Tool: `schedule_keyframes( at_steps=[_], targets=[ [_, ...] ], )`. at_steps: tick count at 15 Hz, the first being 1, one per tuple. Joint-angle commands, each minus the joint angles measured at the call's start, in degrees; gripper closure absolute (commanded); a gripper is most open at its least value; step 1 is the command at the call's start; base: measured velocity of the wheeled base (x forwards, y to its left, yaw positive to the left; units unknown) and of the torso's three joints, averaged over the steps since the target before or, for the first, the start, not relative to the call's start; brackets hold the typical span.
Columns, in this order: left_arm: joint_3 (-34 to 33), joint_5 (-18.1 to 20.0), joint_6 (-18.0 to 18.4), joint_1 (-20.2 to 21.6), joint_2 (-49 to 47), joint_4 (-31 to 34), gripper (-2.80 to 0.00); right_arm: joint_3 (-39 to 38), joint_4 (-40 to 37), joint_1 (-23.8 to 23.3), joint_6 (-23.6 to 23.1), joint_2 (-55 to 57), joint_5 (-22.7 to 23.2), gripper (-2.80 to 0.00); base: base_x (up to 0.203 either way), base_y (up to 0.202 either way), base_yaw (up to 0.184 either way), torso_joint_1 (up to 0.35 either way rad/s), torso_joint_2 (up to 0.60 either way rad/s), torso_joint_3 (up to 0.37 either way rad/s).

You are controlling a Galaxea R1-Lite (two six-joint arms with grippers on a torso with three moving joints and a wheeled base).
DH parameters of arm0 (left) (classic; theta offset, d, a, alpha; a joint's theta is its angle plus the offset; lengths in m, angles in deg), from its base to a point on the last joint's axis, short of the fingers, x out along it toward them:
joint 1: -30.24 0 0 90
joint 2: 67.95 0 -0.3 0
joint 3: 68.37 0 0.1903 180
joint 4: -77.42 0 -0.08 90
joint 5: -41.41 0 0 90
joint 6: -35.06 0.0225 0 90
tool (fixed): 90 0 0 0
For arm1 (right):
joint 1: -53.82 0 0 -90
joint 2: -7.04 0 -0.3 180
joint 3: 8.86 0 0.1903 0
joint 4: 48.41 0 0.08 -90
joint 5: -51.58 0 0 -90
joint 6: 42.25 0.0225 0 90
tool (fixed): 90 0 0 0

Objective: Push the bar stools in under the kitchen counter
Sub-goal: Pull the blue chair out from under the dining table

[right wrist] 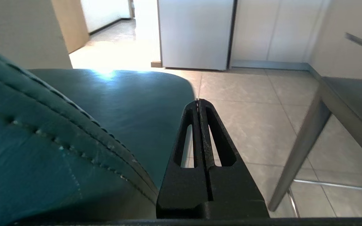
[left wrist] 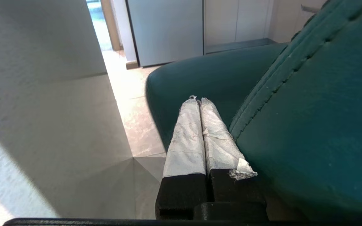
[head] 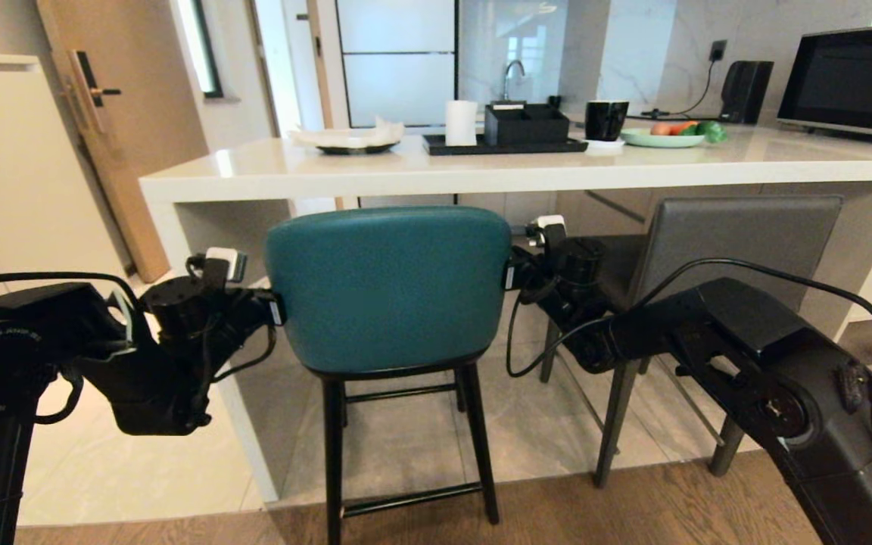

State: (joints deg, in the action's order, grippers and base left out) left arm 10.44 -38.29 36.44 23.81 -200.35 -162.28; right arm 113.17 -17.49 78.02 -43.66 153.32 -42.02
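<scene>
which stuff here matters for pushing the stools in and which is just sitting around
In the job: teal stool, grey stool, kitchen counter, left gripper, right gripper.

Lying about: microwave, black mug, green plate, paper roll.

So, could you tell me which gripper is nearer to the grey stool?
Right. The right gripper, shut, sits between the teal stool and the grey stool. The left gripper, also shut, is on the teal stool's far side.
</scene>
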Motion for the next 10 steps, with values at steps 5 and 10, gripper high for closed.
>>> schedule_keyframes(
  at_steps=[5,10],
  targets=[
    [-9.78,0.33,-0.04,-2.22,3.24,-4.60,0.00,-12.46,6.25,4.97,0.06,-6.73,-0.82,0.00,0.000,0.000,0.000,0.000,0.00,0.000],
    [-10.15,0.33,-0.06,-2.36,3.81,-4.60,0.00,-23.83,11.57,7.67,0.00,-13.21,-0.88,0.00,0.000,0.000,0.000,0.000,0.00,0.000]
  ],
)
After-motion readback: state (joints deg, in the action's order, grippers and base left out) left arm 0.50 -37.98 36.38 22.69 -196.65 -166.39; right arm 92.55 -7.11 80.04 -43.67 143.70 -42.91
